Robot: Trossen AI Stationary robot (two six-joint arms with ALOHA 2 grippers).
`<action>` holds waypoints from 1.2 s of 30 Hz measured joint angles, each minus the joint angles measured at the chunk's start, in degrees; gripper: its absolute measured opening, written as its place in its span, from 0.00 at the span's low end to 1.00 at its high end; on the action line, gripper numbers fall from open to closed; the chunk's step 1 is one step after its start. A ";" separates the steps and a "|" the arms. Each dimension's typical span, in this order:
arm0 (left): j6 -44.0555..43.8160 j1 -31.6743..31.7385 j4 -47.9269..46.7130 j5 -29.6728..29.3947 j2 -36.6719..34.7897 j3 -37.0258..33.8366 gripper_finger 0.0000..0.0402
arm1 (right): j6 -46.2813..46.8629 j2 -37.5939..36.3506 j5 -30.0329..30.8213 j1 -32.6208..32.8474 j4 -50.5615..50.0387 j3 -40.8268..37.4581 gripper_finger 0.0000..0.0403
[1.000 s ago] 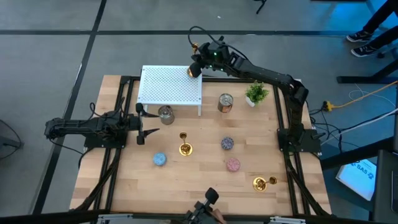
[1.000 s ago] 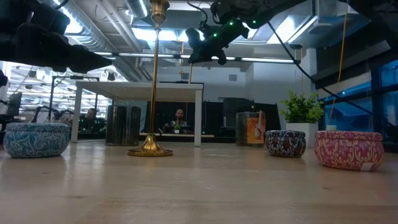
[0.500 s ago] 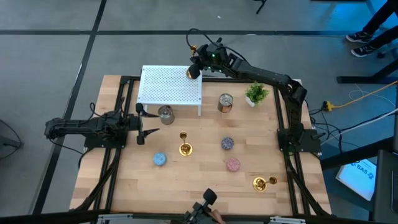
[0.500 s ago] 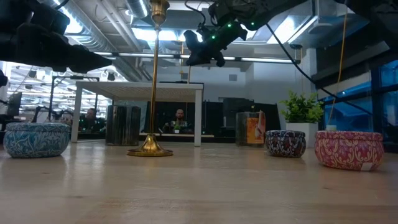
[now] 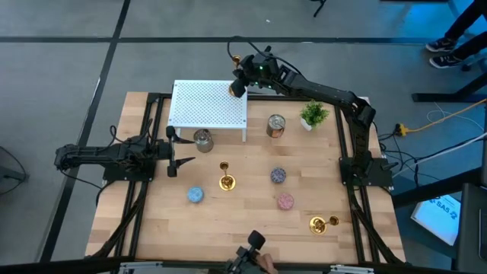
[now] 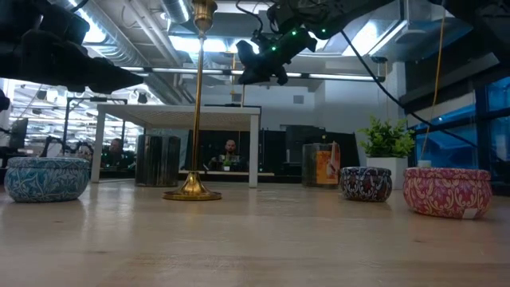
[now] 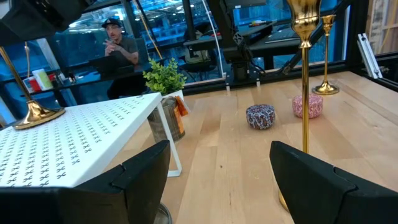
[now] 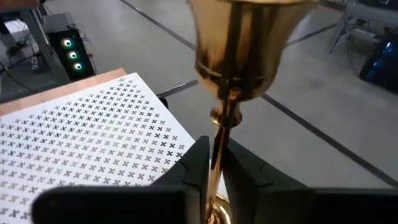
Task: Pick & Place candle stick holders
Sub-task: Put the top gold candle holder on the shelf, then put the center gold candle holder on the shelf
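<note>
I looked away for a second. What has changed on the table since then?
The right gripper, shut on a candlestick, shifted slightly left over the white rack's far right corner. The left gripper, the two other candlesticks and the tins stayed put.

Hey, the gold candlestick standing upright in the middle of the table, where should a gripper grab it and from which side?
Probably the thin stem of the middle candlestick, partway up, coming in level from the side. It stands upright; its flared base and cup top are too wide. The open left gripper is nearest.
</note>
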 joint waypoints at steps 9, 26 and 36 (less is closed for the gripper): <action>0.00 -0.01 0.01 -0.02 0.01 -0.01 0.68 | -0.70 0.00 -2.88 0.02 0.11 0.00 0.32; 0.00 0.01 -0.01 0.00 0.02 0.01 0.68 | 0.05 -5.69 -2.88 0.35 -15.42 -0.02 0.63; 0.00 0.01 0.01 -0.02 0.02 -0.01 0.68 | -2.72 -9.34 -2.84 3.21 -27.52 -1.79 0.63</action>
